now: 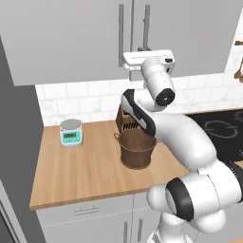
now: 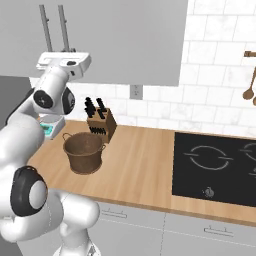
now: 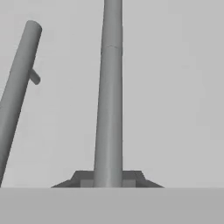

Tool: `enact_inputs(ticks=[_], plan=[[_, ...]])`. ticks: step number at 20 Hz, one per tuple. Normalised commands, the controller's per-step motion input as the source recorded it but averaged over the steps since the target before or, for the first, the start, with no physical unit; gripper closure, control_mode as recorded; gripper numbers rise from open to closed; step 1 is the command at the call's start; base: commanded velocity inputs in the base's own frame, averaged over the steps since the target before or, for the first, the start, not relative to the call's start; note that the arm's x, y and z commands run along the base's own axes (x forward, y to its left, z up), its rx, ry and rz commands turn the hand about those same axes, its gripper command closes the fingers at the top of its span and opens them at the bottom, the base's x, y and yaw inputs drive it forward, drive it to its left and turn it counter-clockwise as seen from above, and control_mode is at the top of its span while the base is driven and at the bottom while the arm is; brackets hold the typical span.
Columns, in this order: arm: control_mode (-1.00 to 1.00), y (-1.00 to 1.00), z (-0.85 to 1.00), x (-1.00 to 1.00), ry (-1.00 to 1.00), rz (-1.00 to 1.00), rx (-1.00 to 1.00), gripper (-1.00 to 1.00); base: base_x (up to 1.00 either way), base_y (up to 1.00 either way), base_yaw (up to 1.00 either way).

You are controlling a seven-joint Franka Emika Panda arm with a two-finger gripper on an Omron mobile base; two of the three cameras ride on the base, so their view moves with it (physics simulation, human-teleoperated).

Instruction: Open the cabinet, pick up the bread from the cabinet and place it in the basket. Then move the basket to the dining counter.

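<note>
Wood worktop (image 1: 85, 166) sits nearest, with the dark brown woven basket (image 1: 136, 149) standing upright on it, open side up, nothing visible inside. Just behind the basket is a knife block (image 2: 101, 125), and off to the left a small white kitchen scale (image 1: 71, 132); a black hob (image 2: 220, 167) sits to the right. White tiles back the whole thing.

Further up and back, the arm reaches to the grey wall cabinet (image 1: 71, 42), doors looking closed, so no sight of the bread. The gripper (image 3: 108, 179) is pinched nearly all the way in, clamped on the lower end of one long vertical bar handle (image 3: 109, 96), with the fingers (image 3: 81, 179) hugging either side of the bar. A second bar handle (image 3: 17, 92) runs just left of it in the hand view, untouched.
</note>
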Motion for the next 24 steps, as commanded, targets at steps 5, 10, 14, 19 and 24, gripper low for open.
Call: enact_inputs(ticks=[5,10,14,19,24], plan=[[-1.00,-0.42,0.30,-0.97,0.07,-0.05,0.00,1.00,0.00,0.00,0.00],[-1.00,-0.59,0.44,-0.84,0.16,-0.11,0.00,1.00,0.00,0.00,0.00],[-1.00,-0.72,0.38,-0.91,0.18,-0.09,0.00,1.00,0.00,0.00,0.00],[-1.00,-0.75,0.30,-0.99,0.16,-0.05,0.00,1.00,0.00,0.00,0.00],[-1.00,-0.77,0.27,-1.00,0.13,-0.03,0.00,1.00,0.00,0.00,0.00]])
